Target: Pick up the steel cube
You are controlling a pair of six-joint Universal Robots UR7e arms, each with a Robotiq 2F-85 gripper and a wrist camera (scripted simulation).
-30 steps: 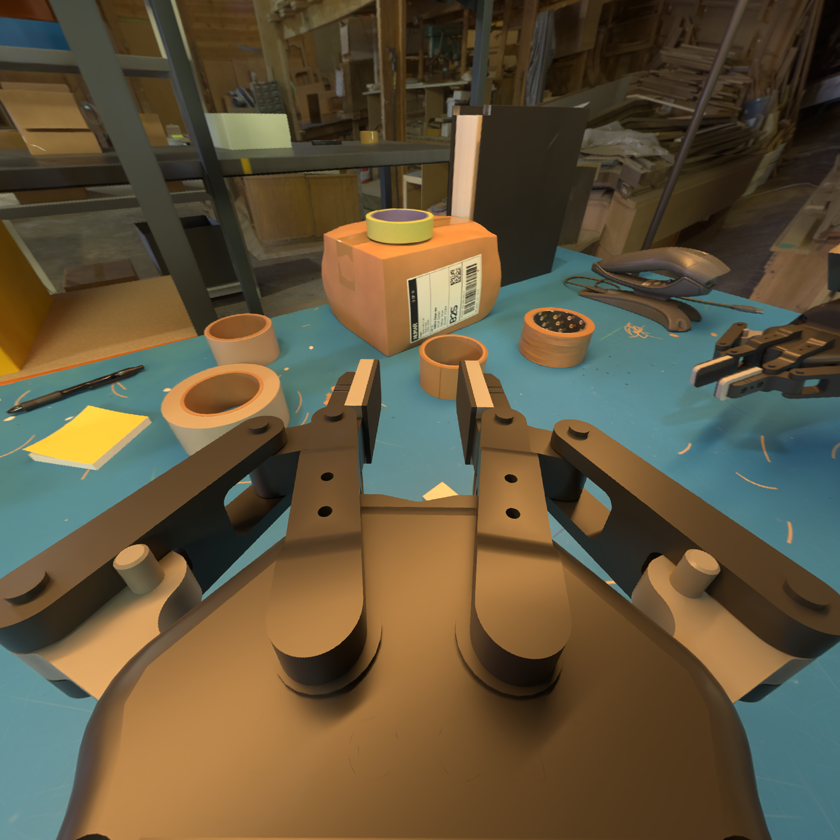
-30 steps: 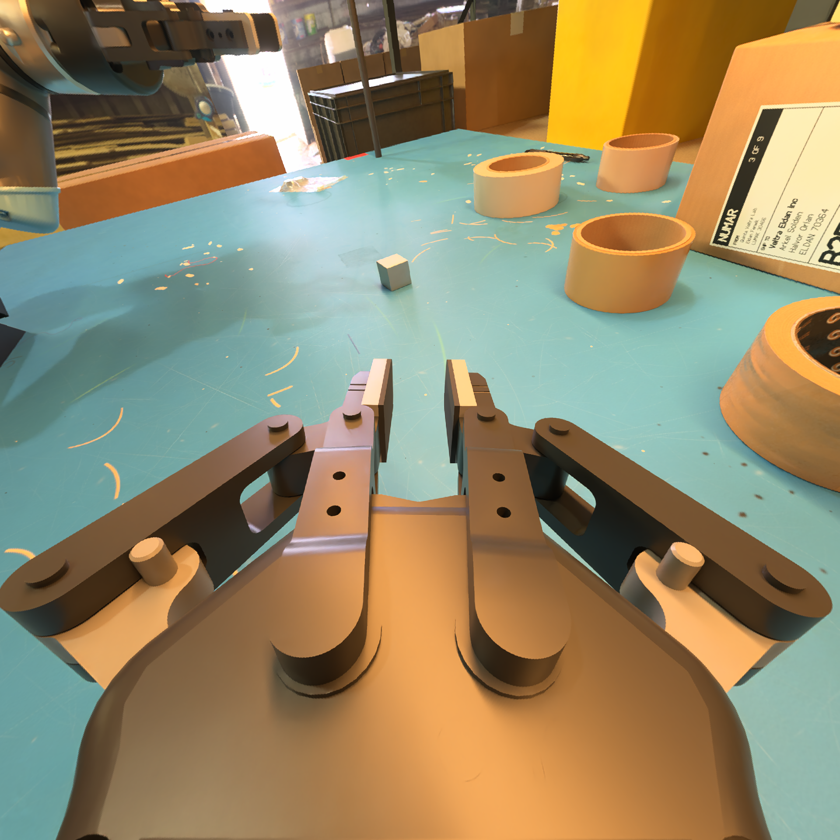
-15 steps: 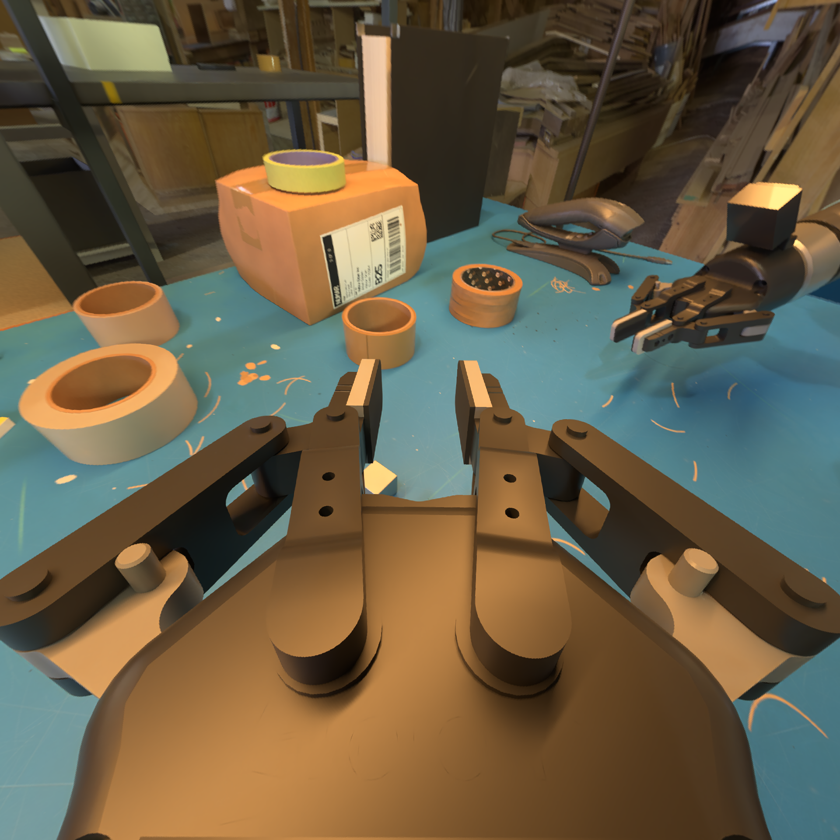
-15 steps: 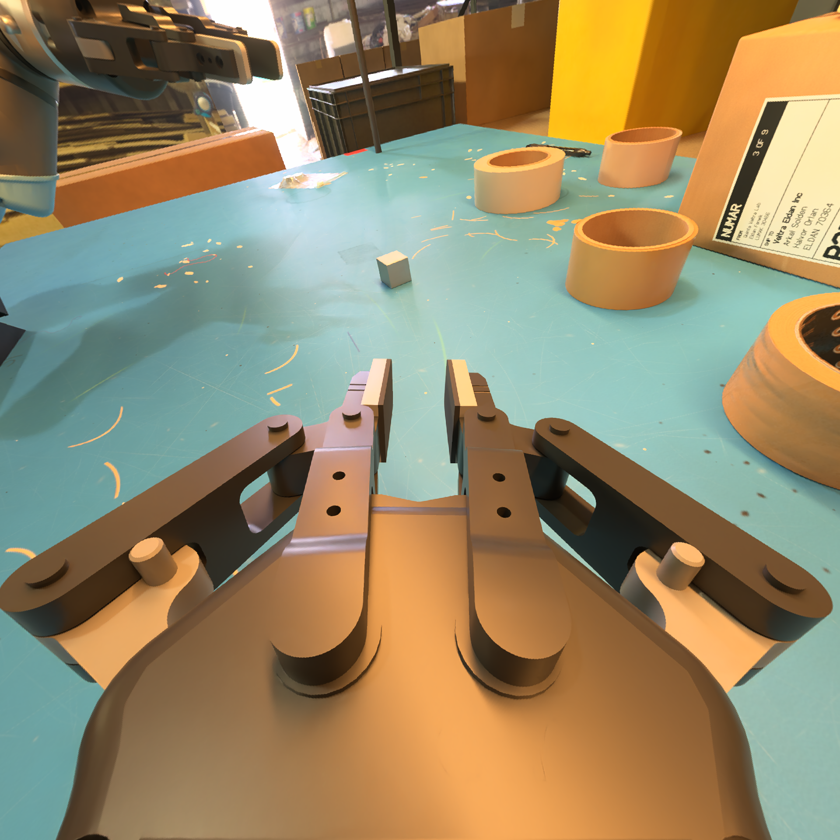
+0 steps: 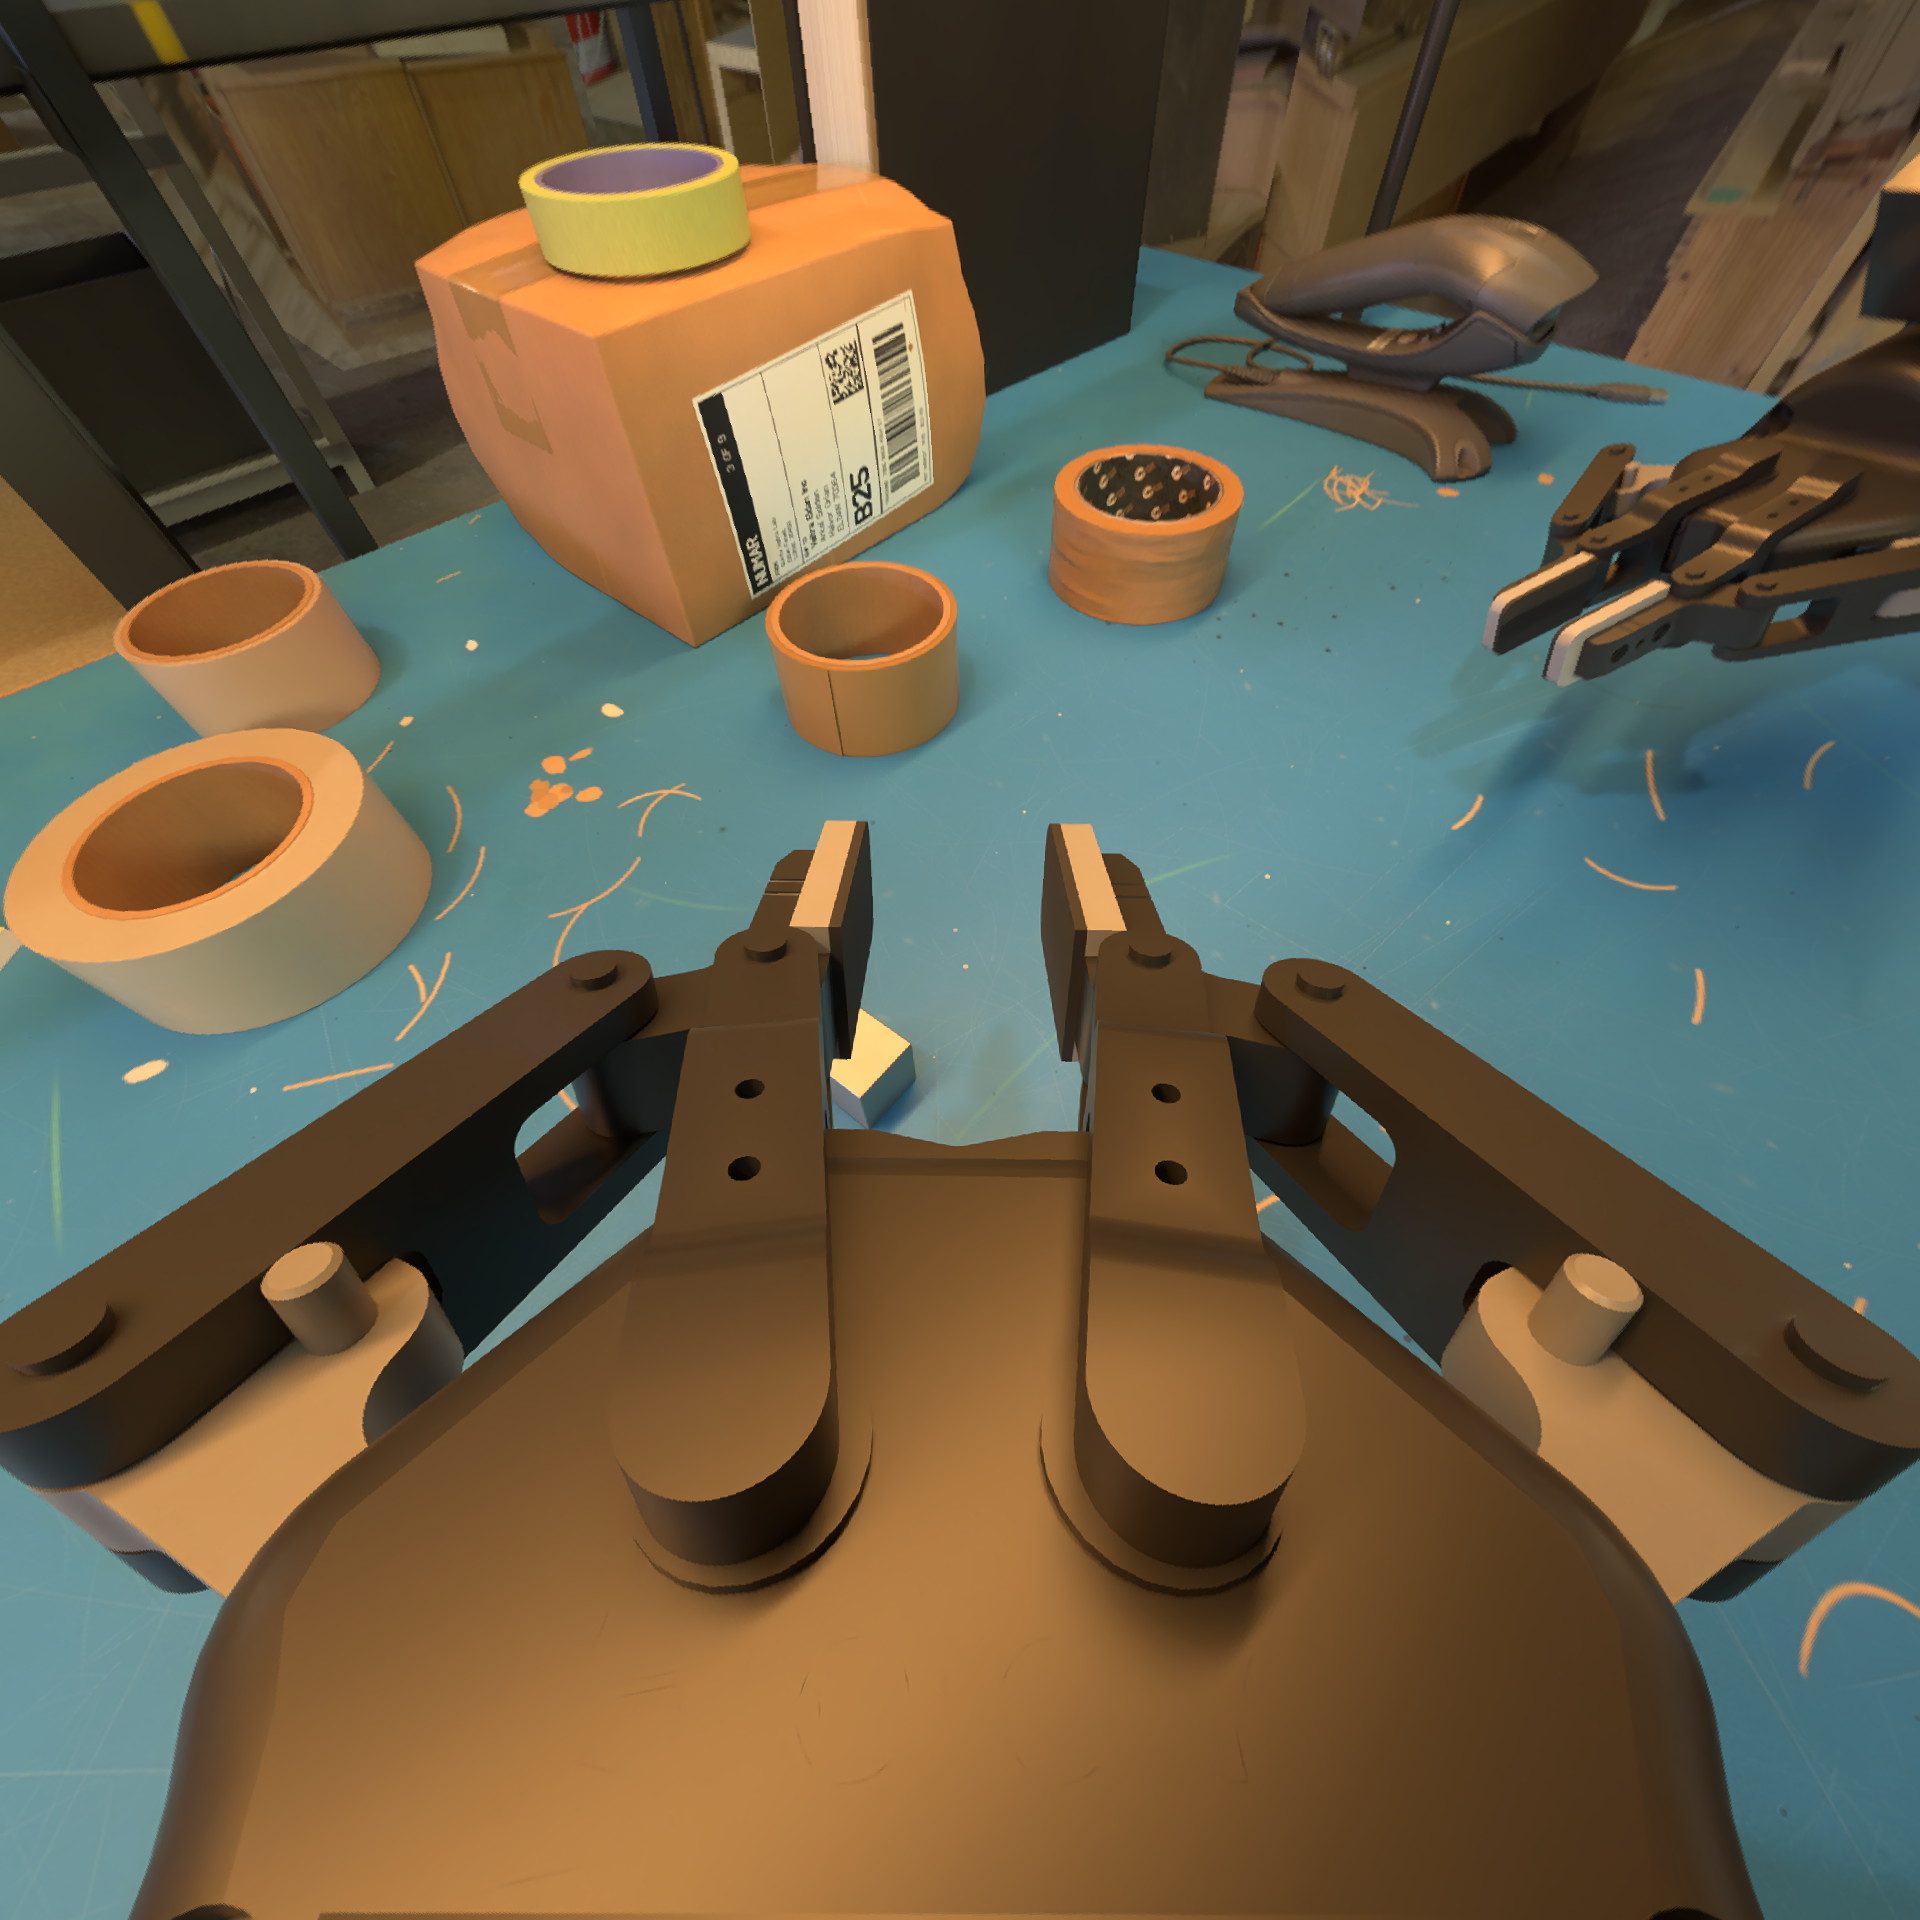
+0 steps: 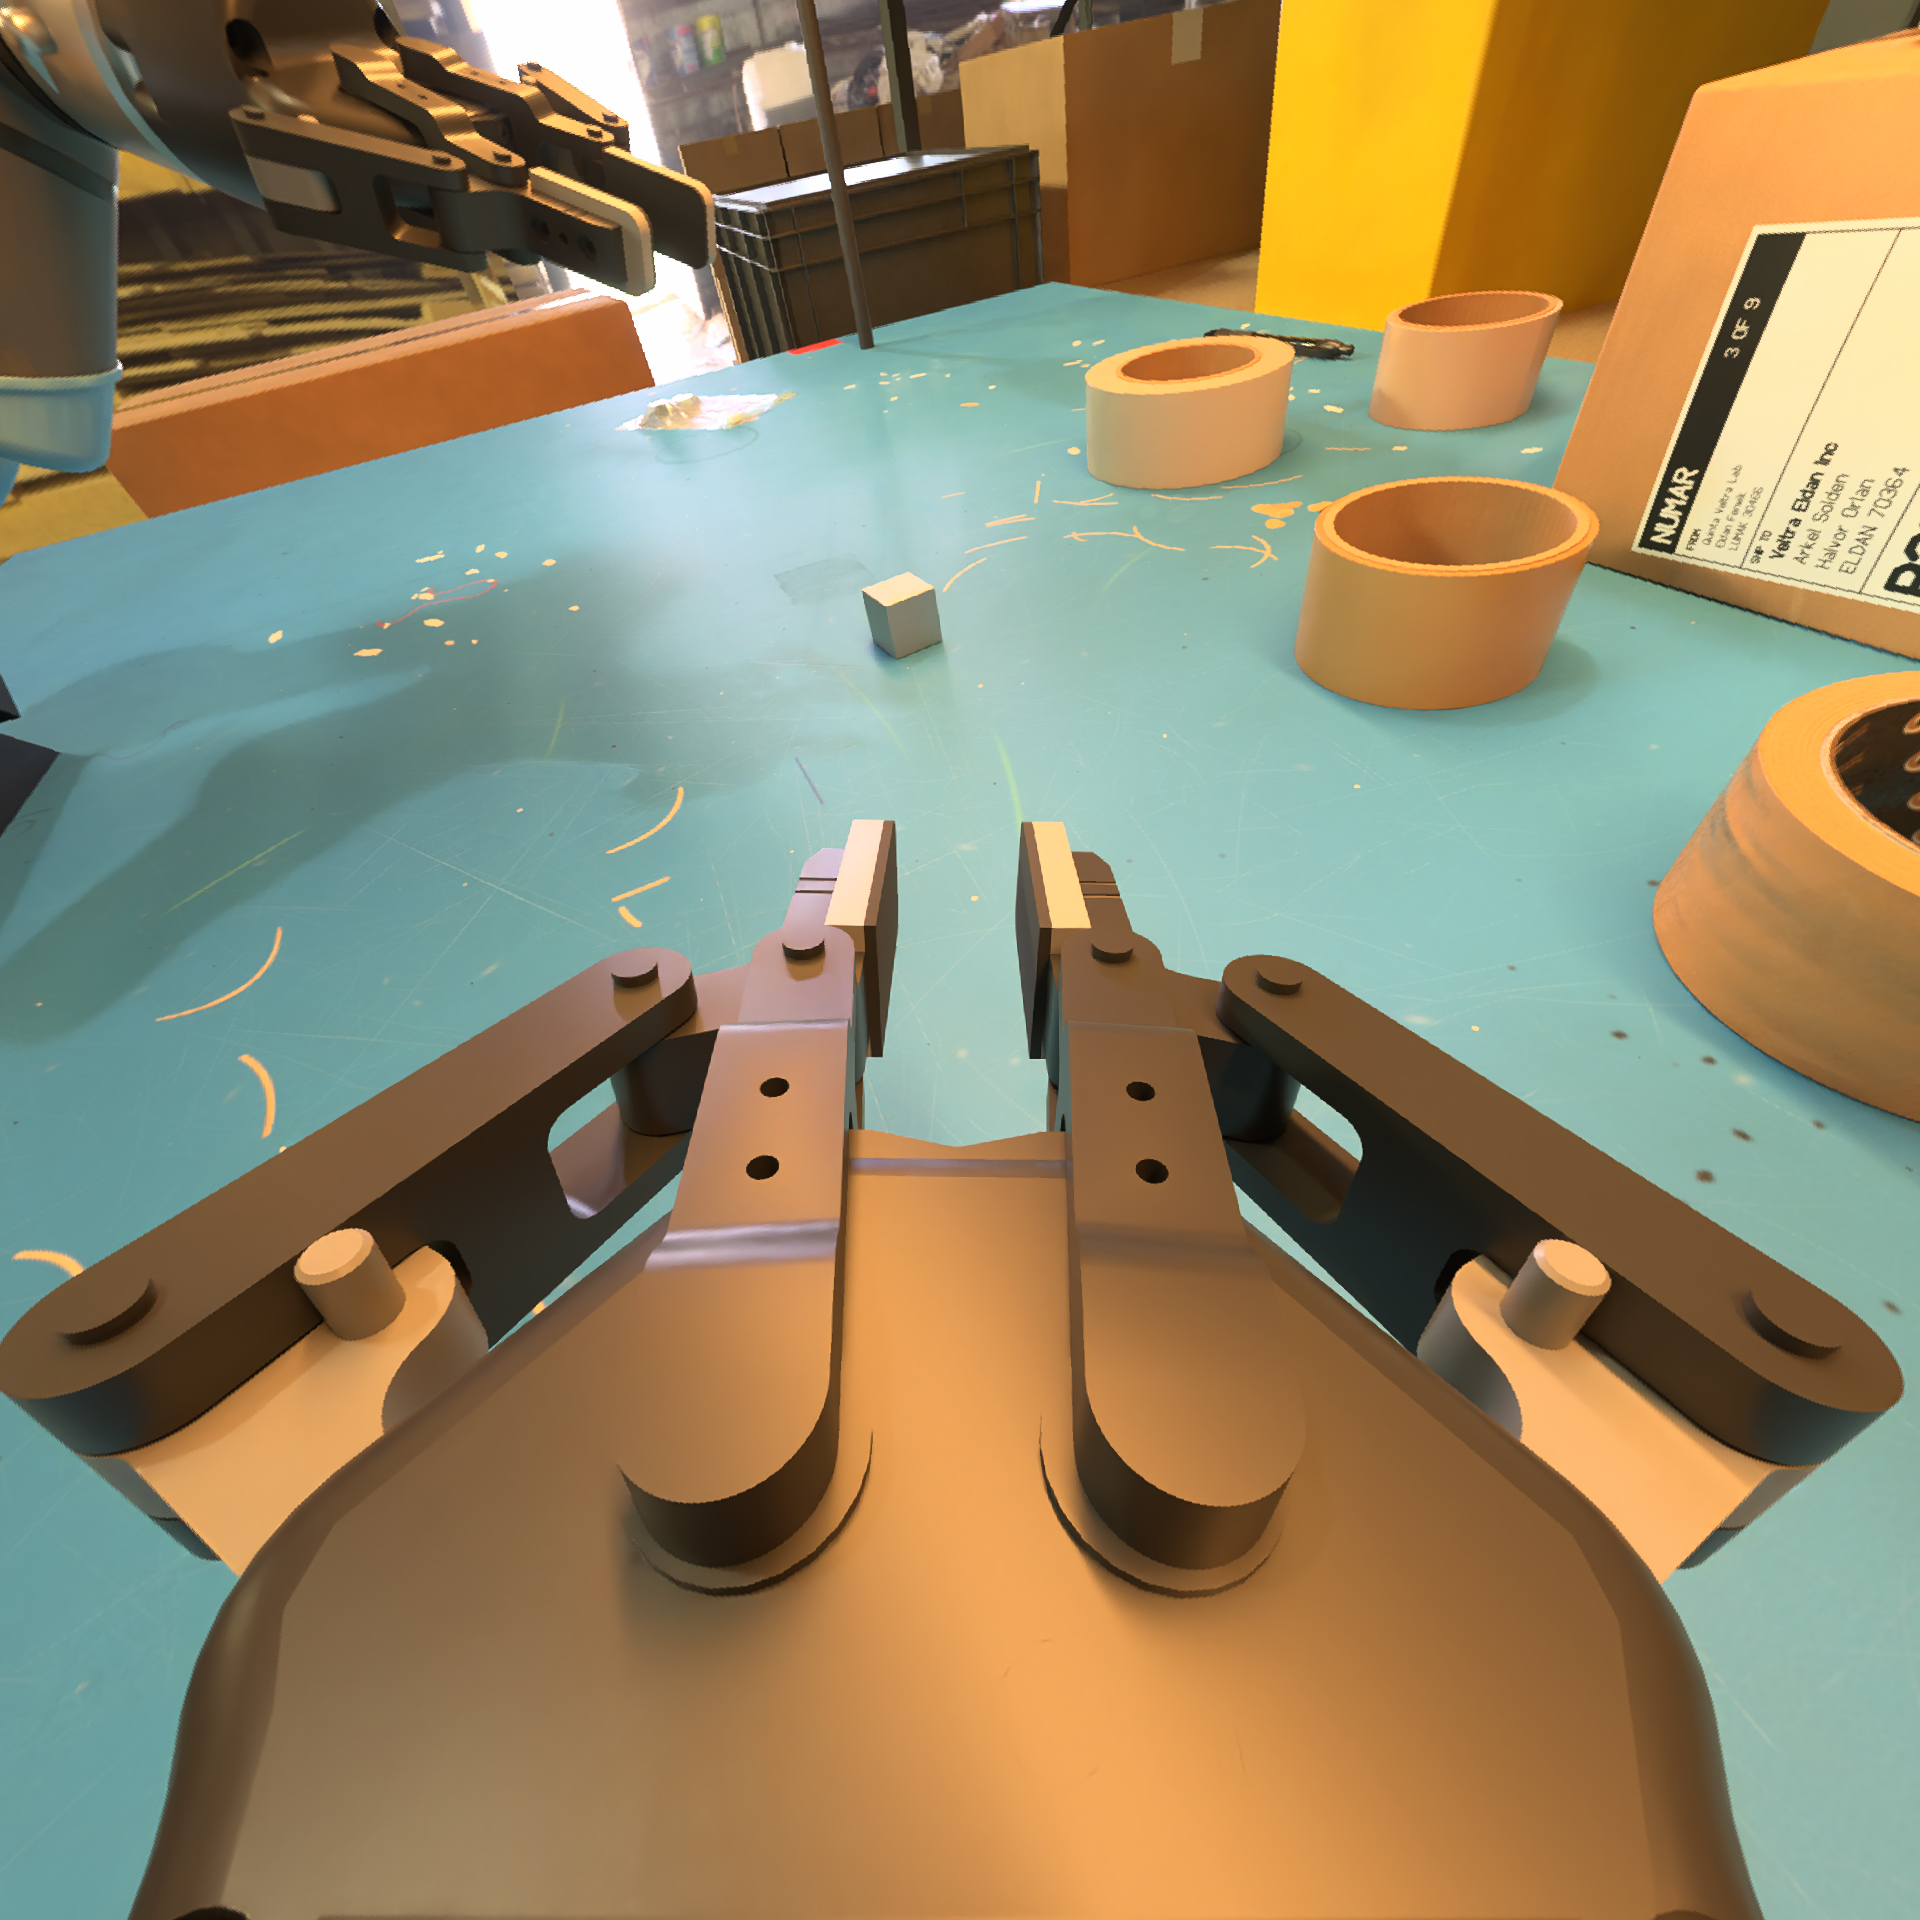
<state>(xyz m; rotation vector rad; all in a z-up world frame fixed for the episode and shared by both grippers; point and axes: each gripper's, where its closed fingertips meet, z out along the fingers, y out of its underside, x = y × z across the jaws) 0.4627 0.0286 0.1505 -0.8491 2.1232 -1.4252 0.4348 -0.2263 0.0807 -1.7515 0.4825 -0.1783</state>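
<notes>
The steel cube is a small grey block on the blue table. In the left wrist view it lies below and between my fingers, close to the left finger and partly hidden by it. My left gripper is open and empty, held above the cube. In the right wrist view the cube lies ahead of my right gripper, which is open, empty and low over the table. The left gripper shows at the upper left there. The right gripper shows at the right of the left wrist view.
A cardboard parcel with a yellow tape roll on top stands behind. Several tan tape rolls and cores stand around. A barcode scanner sits on its stand at the back right.
My left gripper has swung right and tilted down over the table, so the cube now shows between its fingers. The right gripper has barely moved.
</notes>
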